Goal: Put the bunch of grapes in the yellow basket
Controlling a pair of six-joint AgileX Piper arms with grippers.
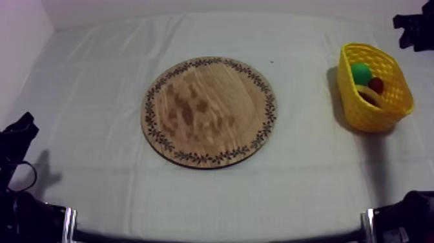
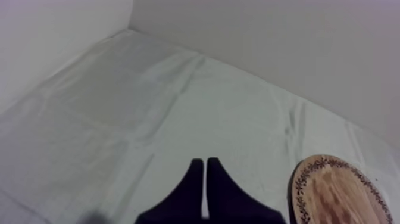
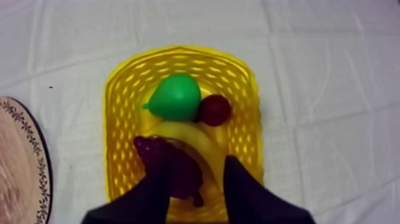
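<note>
So, going from the right wrist camera: the right hand [image 3: 195, 161] hangs right over the basket with its two fingers apart, clamped on nothing. The bunch of grapes [image 3: 183, 170] sits just below that gap, a bit toward one finger, lying inside the yellow basket [image 3: 119, 107] partly on top of the banana [image 3: 202, 143]. There's bare banana between the grapes and the other finger, so I'd call that let go, not held.

Past the grapes are the pear [image 3: 175, 95] and the small red fruit [image 3: 214, 110], touching each other toward the far end of the basket. My guess is the hand is spread like that so the grapes stay put in the pile and nothing gets dragged back out.

The basket stands near the right edge of the table [image 1: 97, 64], and the wooden board [image 1: 210, 110] in the middle of the table is bare. Task looks basically done to me.

The left hand [image 2: 204, 161] has its fingers pressed together, over cloth by the table's left edge, well left of the board's rim and well apart from the grapes.
</note>
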